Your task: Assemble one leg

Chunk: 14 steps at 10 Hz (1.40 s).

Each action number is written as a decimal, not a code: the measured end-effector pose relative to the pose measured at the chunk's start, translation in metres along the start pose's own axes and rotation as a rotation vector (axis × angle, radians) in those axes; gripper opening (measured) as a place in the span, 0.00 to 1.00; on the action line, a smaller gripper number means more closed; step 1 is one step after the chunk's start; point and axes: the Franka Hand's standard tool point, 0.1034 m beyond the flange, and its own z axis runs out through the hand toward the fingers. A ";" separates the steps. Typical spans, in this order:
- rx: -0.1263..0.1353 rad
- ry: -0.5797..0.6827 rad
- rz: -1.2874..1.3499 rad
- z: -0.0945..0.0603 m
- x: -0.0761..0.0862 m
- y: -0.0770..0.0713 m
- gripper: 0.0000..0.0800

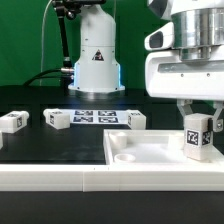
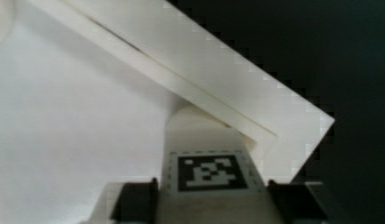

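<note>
The leg (image 1: 197, 136) (image 2: 210, 168) is held upright, pinched at its sides by the gripper (image 1: 197, 126) (image 2: 210, 196), in the right part of the white recessed panel (image 1: 150, 152), while three like blocks (image 1: 137, 120) are laid farther off to the left, beside the marker board (image 1: 95, 116).

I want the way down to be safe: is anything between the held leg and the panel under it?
Nothing visible. The gripper holds the leg in the panel's corner socket; the other legs lie off it.
</note>
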 end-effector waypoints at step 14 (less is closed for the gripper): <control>-0.053 -0.049 -0.525 0.000 -0.001 0.002 0.81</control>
